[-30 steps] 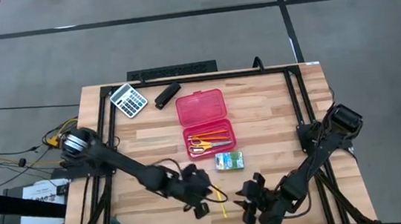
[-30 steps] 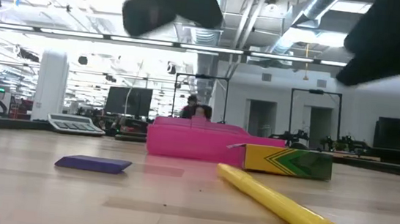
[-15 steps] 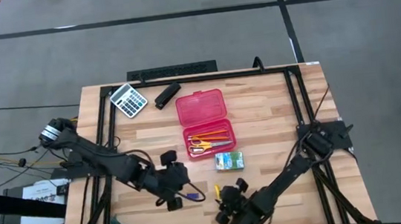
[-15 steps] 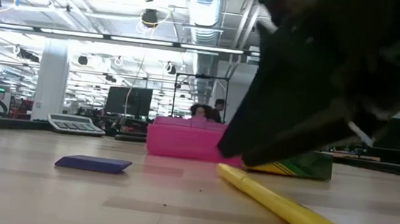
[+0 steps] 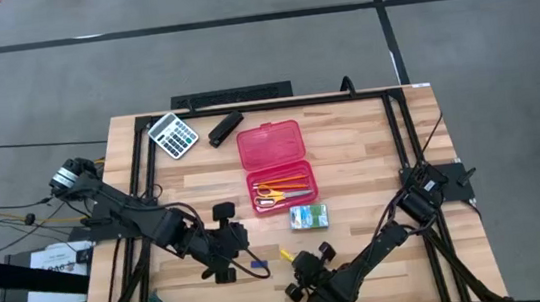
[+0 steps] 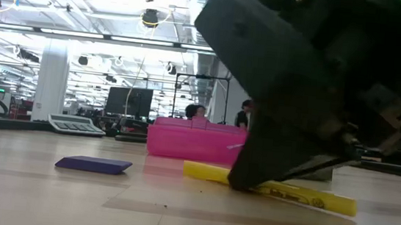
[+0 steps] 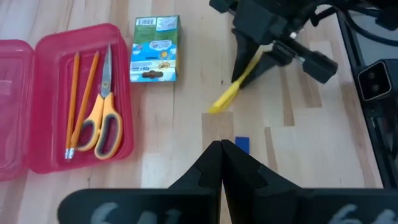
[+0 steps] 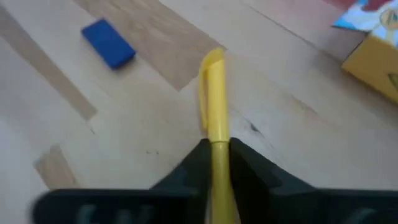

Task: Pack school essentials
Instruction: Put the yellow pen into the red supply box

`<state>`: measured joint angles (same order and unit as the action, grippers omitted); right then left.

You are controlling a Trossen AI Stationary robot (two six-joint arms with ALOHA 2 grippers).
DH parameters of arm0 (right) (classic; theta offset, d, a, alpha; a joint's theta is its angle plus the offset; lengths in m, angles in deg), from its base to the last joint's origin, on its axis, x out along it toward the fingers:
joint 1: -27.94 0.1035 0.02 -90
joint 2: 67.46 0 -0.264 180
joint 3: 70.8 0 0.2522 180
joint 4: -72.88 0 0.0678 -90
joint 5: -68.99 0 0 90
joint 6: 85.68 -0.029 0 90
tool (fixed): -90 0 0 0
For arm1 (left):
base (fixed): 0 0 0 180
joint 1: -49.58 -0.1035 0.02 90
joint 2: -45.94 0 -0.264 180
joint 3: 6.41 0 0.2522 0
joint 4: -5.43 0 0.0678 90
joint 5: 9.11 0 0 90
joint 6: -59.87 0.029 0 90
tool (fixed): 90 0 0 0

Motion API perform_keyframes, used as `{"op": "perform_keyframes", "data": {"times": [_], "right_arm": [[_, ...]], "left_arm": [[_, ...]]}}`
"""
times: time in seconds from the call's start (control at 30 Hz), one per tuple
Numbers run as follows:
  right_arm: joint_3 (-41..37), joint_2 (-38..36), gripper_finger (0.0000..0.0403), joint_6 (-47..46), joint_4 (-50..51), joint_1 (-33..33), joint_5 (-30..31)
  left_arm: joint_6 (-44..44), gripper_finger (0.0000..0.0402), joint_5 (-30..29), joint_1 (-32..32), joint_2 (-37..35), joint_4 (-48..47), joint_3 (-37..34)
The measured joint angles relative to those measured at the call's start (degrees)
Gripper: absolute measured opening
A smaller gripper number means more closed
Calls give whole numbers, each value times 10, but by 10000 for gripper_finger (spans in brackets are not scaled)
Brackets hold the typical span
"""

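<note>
The pink pencil case (image 5: 272, 143) lies open on the table. Its near tray holds the yellow-handled scissors (image 7: 102, 118) and two orange pencils (image 7: 79, 99). The green-and-white packet (image 5: 308, 216) lies flat just near of the case. The yellow pen (image 5: 287, 256) sits between the fingers of my right gripper (image 5: 297, 267), which is shut on it. The tiny blue piece (image 5: 258, 266) lies flat on the wood. My left gripper (image 7: 222, 149) is shut and stays just short of the blue piece (image 7: 242, 144), touching nothing. My right gripper pinches the yellow pen's barrel (image 8: 216, 134) between its two fingers (image 8: 196, 158). The fingers slant down from the near-right, and the pen runs on ahead of them to its free end (image 8: 212, 59). The pen (image 6: 288, 193) lies nearly level, low on the table.
A grey calculator (image 5: 173, 134) and a black stapler (image 5: 224, 129) lie at the far left of the table. Black frame rails (image 5: 396, 128) border the table. Bare wood stretches right of the packet. People show in the room beyond the table in the low view.
My left gripper has drawn back from over the pen toward the table's left. My right gripper has swept leftward and down and taken hold of the pen. The pen has turned about on the table, from pointing at the near edge to lying crosswise.
</note>
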<state>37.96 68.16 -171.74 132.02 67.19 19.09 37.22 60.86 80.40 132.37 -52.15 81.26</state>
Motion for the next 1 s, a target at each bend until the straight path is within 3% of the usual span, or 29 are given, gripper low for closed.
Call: {"op": "perform_keyframes", "data": {"times": [0.07, 0.13, 0.3, 0.4, 0.7, 1.0], "right_arm": [[-1, -5, 35, 38, 4, -4, -7], [-3, -15, 17, 80, -4, -5, -12], [-6, -43, 29, 128, -5, -17, -31], [-9, -65, 13, 169, 7, -24, -40], [-7, -143, 13, 274, 12, -51, -22], [-7, -230, 19, 515, 16, -155, -42]], "left_arm": [[0, 0, 1, 2, -3, -10, 0], [-4, 0, -2, 3, -10, -13, 0], [-27, 0, -25, 15, -48, -19, 0], [-49, 0, -71, 25, -78, -18, 0], [-74, 0, -155, 56, -139, -18, 0], [-72, 0, -153, 81, -175, -23, 0]]}}
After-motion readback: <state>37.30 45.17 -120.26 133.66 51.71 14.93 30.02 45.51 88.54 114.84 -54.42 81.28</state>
